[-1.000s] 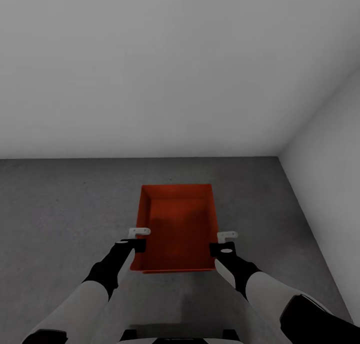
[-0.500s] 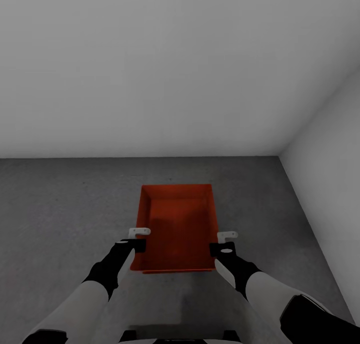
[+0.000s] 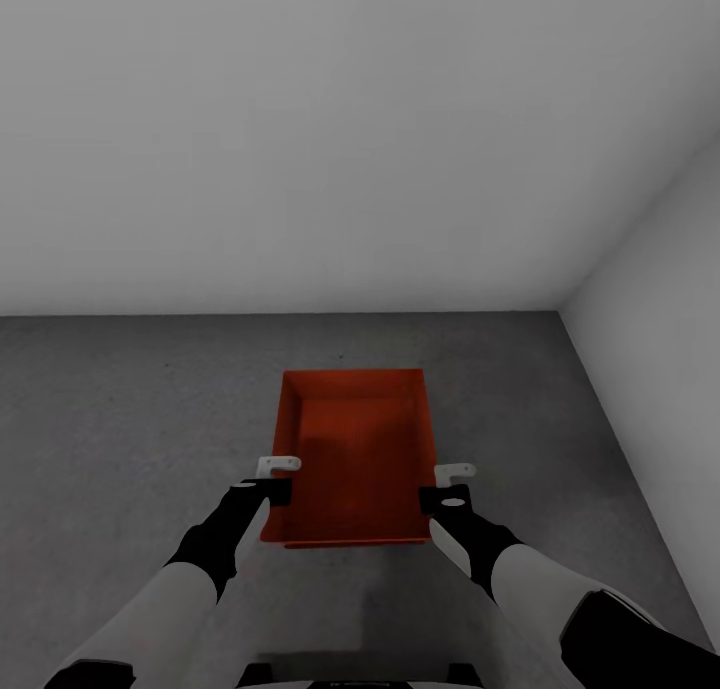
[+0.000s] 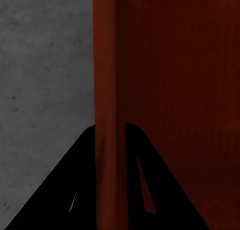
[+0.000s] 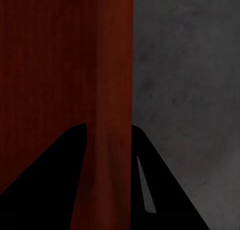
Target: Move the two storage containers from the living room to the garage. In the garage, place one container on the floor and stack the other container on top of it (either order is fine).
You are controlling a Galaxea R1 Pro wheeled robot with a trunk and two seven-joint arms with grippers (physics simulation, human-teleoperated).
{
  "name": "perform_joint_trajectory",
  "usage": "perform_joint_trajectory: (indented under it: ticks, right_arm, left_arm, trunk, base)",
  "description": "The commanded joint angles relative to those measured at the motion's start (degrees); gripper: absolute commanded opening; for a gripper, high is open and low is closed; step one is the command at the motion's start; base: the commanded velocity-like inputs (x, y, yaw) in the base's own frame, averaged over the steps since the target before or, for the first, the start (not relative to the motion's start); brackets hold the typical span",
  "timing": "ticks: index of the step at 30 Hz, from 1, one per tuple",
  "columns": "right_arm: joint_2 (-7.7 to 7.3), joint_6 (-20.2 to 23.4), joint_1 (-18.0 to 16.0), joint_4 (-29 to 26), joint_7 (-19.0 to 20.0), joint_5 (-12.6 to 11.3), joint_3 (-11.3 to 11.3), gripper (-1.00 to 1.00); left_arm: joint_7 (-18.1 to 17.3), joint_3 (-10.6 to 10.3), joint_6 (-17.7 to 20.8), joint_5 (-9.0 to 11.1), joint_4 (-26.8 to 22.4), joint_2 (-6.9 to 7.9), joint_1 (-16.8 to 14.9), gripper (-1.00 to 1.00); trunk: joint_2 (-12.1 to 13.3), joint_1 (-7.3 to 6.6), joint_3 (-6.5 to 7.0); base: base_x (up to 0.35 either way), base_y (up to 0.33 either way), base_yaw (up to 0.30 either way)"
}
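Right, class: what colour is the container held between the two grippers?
Orange-red, plain with no pattern; the storage container shows best in the head view.

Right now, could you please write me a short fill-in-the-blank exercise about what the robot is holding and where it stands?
1. The storage container held between both grippers is ____ in colour.
2. The left gripper straddles one side wall and the right gripper the ____ wall.
3. Below the container lies a dark grey ____ floor.
4. Inside, the container is ____.

Missing words: orange-red; opposite; concrete; empty
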Motion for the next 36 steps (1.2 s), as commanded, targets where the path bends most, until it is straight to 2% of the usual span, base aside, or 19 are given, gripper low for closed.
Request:
perform_joint_trajectory:
  ticks: [1,13,19,33,36]
  right_arm:
    - [0.01,0.4,-0.1,-0.2,-4.4,1.6,-1.1,-1.00]
    - [0.01,0.4,-0.1,-0.2,-4.4,1.6,-1.1,-1.00]
    - [0.01,0.4,-0.1,-0.2,-4.4,1.6,-1.1,-1.00]
    - [0.01,0.4,-0.1,-0.2,-4.4,1.7,-1.1,-1.00]
    - [0.01,0.4,-0.1,-0.2,-4.4,1.7,-1.1,-1.00]
  left_arm:
    - [0.3,-0.7,0.7,2.1,1.0,-0.75,0.0,-1.00]
    - [0.3,-0.7,0.7,2.1,1.0,-0.76,0.0,-1.00]
    - [0.3,-0.7,0.7,2.1,1.0,-0.76,0.1,-1.00]
    - [0.2,-0.7,0.7,2.1,1.0,-0.76,0.0,-1.00]
    - [0.3,-0.7,0.7,2.1,1.0,-0.76,0.0,-1.00]
  trunk:
    - [0.0,0.00,-0.02]
    - [-4.4,2.42,-2.00]
    - [-4.4,2.42,-2.00]
    - [-10.0,5.49,-4.51]
    - [-10.0,5.49,-4.51]
  base:
    - [0.000,0.000,0.000]
    - [0.000,0.000,0.000]
    - [0.000,0.000,0.000]
    - [0.000,0.000,0.000]
    - [0.000,0.000,0.000]
